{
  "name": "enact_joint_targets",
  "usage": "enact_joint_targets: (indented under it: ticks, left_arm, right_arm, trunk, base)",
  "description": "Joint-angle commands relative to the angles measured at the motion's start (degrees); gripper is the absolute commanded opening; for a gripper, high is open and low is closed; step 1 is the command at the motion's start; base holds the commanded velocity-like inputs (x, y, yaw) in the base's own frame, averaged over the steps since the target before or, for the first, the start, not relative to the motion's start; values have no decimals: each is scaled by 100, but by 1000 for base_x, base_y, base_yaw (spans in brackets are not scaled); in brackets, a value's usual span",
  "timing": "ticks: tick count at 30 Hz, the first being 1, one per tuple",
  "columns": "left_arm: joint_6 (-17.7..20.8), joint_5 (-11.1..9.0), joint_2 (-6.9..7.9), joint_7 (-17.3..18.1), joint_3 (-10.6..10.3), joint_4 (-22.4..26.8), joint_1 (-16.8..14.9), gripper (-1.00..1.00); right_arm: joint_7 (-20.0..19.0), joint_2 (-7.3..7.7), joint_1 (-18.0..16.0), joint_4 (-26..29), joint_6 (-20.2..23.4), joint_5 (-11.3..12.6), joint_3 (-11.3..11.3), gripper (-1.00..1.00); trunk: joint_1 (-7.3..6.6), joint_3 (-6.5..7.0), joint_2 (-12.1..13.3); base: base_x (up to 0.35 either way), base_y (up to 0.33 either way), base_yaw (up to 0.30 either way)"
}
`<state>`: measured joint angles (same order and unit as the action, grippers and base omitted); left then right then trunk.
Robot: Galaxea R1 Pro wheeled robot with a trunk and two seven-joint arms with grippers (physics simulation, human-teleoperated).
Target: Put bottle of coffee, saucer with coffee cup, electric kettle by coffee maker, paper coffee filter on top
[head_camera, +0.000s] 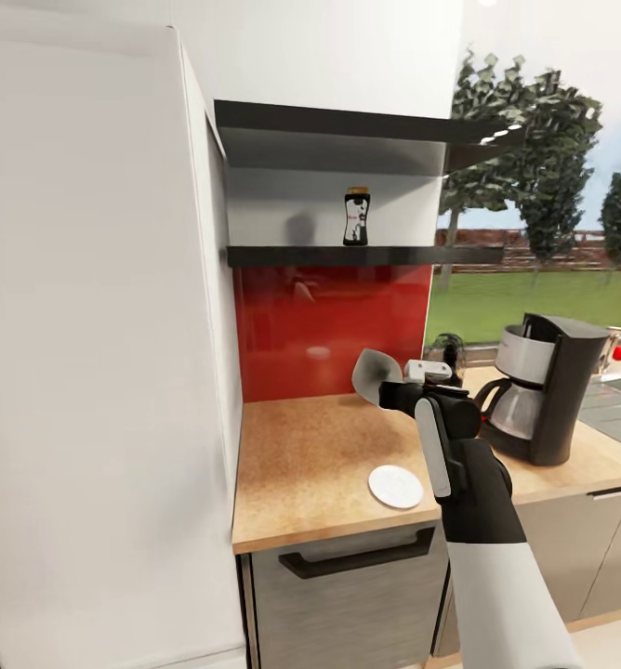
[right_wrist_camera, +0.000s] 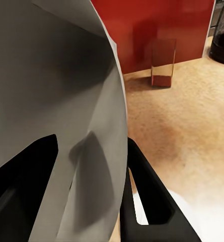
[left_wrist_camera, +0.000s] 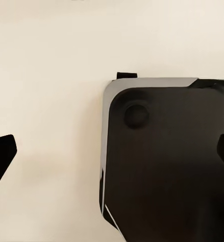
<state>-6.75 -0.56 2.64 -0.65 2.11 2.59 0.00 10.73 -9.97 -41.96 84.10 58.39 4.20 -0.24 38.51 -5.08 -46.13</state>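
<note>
At frame centre the right gripper (head_camera: 385, 383) pinches the paper coffee filter (head_camera: 374, 373) between its fingers (right_wrist_camera: 147, 196), above the table (head_camera: 301, 465). Left fingers' state is seemingly unreadable. The coffee maker (head_camera: 548, 390) stands right.

My head camera looks forward and down on the bench (head_camera: 310, 465) from standing distance, over the right gripper (head_camera: 385, 379). My right wrist camera sits very close behind that gripper (right_wrist_camera: 91, 166), facing the same bench (right_wrist_camera: 182, 126) beyond it. My left wrist camera faces a pale surface, possibly the floor.
</note>
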Motion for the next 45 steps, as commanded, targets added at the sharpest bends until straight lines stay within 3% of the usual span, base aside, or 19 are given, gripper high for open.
enact_joint_targets:
  ticks: [1,11,30,45]
  left_arm:
    - [-11,-5,-1,-5,18,5,0,100]
    - [-11,-5,-9,-5,18,5,0,100]
    - [-11,-5,-12,-5,18,5,0,100]
    - [-11,3,-18,-5,18,5,0,100]
  right_arm:
    - [44,-3,-5,6,18,46,-3,-100]
    - [47,-3,-5,10,20,46,-3,-100]
    - [47,-3,-5,19,23,46,-11,-100]
    - [48,-3,-5,16,24,46,-9,-100]
  trunk:
    - [-21,11,35]
    - [-241,181,436]
    - [-658,362,1198]
    - [-988,623,1800]
  base:
    - [0,0,0]
    - [0,0,0]
    - [0,0,0]
    - [0,0,0]
